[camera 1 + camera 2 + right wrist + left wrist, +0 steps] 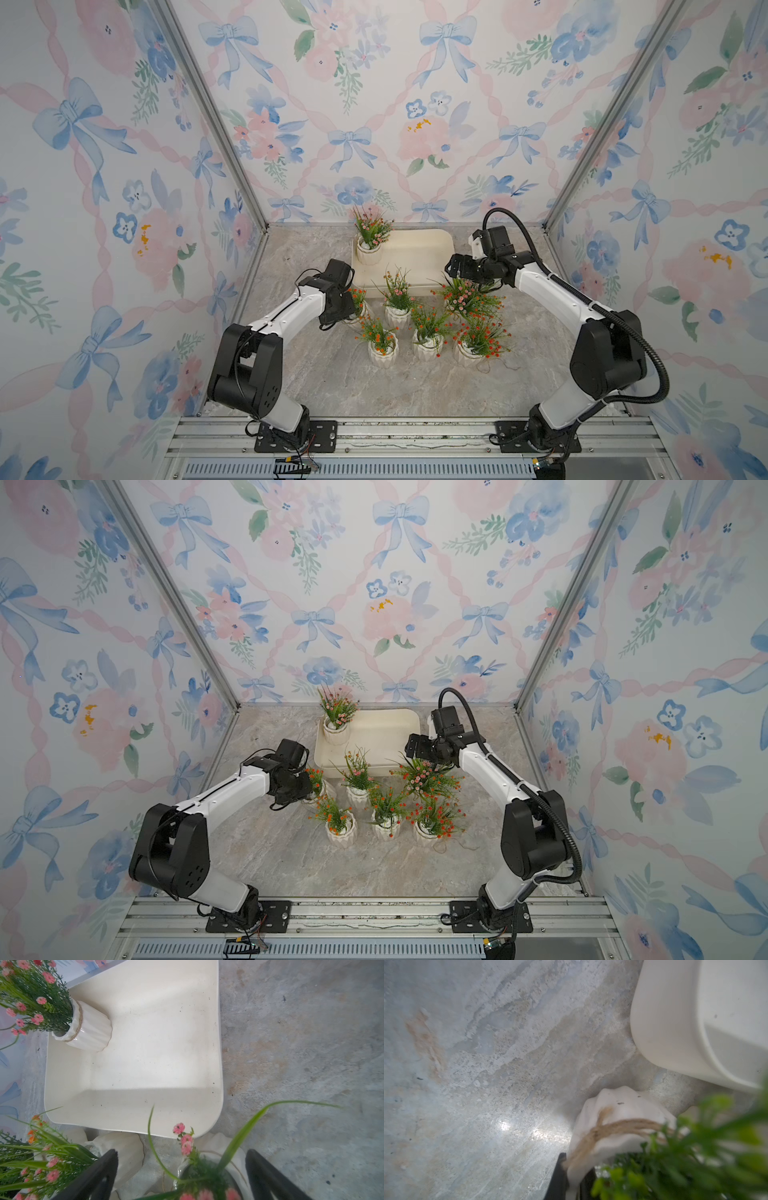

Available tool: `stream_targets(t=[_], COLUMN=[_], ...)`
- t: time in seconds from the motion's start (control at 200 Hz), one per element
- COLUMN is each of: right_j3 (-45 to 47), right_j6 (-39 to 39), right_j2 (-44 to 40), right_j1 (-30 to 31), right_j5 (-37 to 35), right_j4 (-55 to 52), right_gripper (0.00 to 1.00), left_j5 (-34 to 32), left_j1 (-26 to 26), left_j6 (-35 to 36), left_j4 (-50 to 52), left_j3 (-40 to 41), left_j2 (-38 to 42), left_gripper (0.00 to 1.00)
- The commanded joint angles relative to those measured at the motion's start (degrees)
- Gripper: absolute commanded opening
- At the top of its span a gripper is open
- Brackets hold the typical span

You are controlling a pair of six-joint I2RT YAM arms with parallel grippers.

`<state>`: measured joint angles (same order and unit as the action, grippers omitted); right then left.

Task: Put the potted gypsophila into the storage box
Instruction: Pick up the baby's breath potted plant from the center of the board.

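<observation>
Six pots outside: in a top view, six potted gypsophila (397, 318) stand on the surface (332, 386), stems pointing up; a seventh pot (368, 254) stands in the storage box (419, 253) corner, leaving room.
Left wrist view: my left claw (576, 1165) is clamped on the orange pot's (618, 1109) rim, ready to lift it straight, I think.
Right wrist view: my right claw (180, 1176) is spread wide around a pink pot (220, 1145), likely my next grab.

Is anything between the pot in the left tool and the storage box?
Nothing visible. The small white ribbed pot in the left tool sits by the near corner of the cream plastic storage box, only bare marble tabletop between.
</observation>
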<state>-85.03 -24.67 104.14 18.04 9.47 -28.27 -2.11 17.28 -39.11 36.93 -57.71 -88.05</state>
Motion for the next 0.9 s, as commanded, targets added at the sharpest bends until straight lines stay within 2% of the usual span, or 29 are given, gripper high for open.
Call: stream_targets(t=[0.0,0.125,0.555,0.895], right_j3=[0.4,0.4,0.4,0.2], right_j6=[-0.4,-0.6,-0.4,-0.1], right_j2=[-0.3,-0.3,-0.8,-1.8], right_j1=[-0.5,-0.5,-0.6,-0.9], right_j5=[0.5,0.5,0.1,-0.2], right_j4=[-0.2,-0.3,-0.9,-1.7], right_gripper=[0.97,0.97,0.97,0.97], left_j5=[2.0,2.5,0.5,-1.5], left_j1=[0.4,0.4,0.1,-1.0], left_j6=[0.5,1.1,2.9,7.7], left_j4=[1.1,1.2,4.3,10.1], left_j3=[1.2,1.2,-0.4,-10.2], left_j2=[0.2,0.5,5.7,6.4], left_gripper=[0.03,0.00,0.00,0.00])
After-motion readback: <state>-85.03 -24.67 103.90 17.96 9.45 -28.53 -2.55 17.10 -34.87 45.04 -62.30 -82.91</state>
